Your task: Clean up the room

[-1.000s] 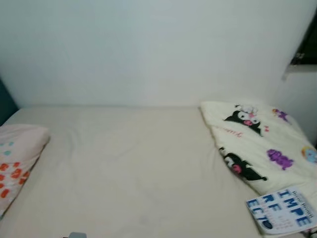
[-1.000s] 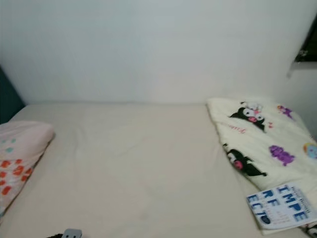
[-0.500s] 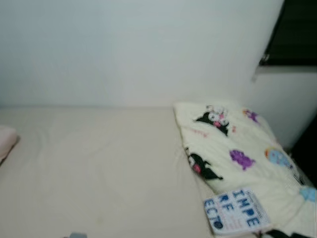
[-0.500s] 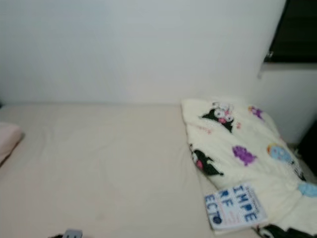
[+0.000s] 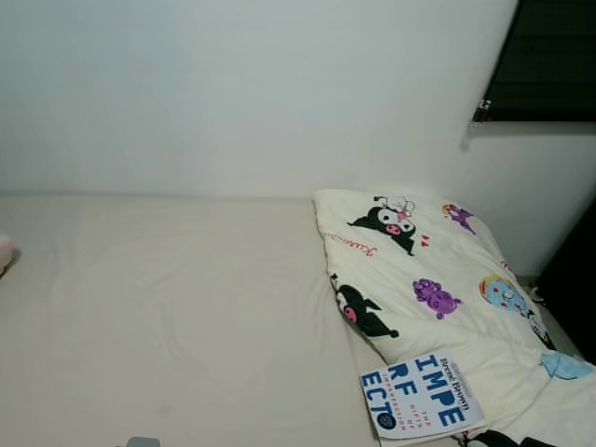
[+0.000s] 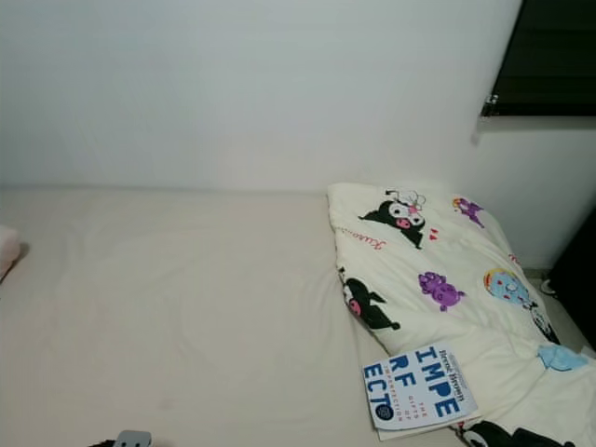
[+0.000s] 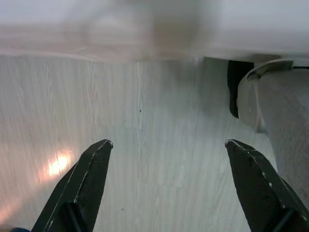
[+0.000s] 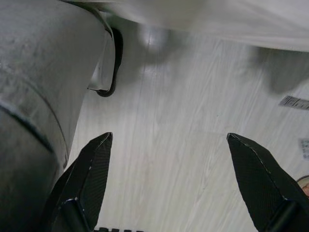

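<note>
A bed with a cream sheet lies before me. On its right side rests a folded white blanket printed with cartoon characters. A white book with blue letters lies on the blanket's near end, and a small light-blue scrap sits at the blanket's right edge. My left gripper hangs open over pale wood floor, nothing between its fingers. My right gripper is open too, beside my own grey leg.
A white wall backs the bed, with a dark window at the upper right. A sliver of pink pillow shows at the left edge. Small papers lie on the floor near the right gripper.
The camera has turned to the right: the pillow has slid almost out at the left, and the blanket, book and window have shifted leftward. Nothing on the bed has moved.
</note>
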Robot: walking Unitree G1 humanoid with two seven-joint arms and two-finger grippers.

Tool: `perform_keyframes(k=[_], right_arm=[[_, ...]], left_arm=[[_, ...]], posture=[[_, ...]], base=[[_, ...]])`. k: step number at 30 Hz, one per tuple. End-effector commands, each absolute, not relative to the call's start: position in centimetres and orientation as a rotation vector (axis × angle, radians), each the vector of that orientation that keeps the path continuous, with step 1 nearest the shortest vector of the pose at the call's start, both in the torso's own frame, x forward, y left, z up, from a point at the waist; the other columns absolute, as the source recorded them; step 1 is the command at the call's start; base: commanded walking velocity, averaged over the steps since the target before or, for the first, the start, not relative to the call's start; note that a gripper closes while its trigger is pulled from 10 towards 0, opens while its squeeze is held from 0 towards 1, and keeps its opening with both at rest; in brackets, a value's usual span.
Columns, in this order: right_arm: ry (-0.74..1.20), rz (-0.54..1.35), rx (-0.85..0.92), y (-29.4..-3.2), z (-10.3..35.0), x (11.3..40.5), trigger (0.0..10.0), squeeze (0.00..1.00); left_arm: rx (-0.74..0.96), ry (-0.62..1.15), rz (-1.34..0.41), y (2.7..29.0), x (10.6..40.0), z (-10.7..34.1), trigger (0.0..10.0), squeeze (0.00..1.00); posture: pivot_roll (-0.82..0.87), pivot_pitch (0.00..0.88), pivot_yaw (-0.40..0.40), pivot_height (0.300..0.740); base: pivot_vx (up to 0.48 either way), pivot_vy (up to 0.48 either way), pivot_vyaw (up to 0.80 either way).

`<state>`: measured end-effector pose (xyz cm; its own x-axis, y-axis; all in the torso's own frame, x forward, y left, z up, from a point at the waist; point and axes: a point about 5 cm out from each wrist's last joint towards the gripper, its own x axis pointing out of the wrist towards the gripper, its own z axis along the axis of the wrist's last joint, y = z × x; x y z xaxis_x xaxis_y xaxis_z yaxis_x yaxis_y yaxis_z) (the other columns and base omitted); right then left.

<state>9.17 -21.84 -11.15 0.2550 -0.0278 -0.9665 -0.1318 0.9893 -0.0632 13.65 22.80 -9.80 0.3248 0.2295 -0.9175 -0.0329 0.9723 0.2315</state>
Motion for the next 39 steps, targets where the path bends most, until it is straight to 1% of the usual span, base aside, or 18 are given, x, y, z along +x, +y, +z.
perform_keyframes(k=[1,3,20,36,39], right_arm=[[1.321,0.082,-0.125,-21.23,-11.32,8.9,10.0,0.0],[1.321,0.081,-0.124,-21.22,-11.32,8.9,10.0,0.0],[1.327,0.079,-0.117,-21.19,-11.39,8.6,10.0,0.0],[1.335,0.086,-0.122,-21.0,-11.5,8.24,10.0,0.0],[1.341,0.084,-0.129,-21.11,-11.53,7.97,10.0,0.0]], left_arm=[[0.189,1.249,0.185,23.09,13.26,-9.86,10.0,0.0],[0.189,1.249,0.185,23.09,13.26,-9.86,10.0,0.0],[0.225,1.236,0.126,22.79,13.65,-9.8,10.0,0.0],[0.21,1.231,0.105,22.43,13.7,-9.86,10.0,0.0],[0.178,1.206,0.116,22.26,13.98,-9.79,10.0,0.0]], posture=[[-0.06,0.0,-0.004,0.74],[-0.06,0.0,-0.004,0.74],[-0.07,0.0,-0.001,0.74],[-0.07,0.0,-0.005,0.74],[-0.07,0.0,-0.007,0.74]], base=[[-0.48,0.0,0.0],[-0.48,0.0,0.0],[0.0,0.0,0.0],[0.0,-0.47,0.0],[0.0,0.0,0.0]])
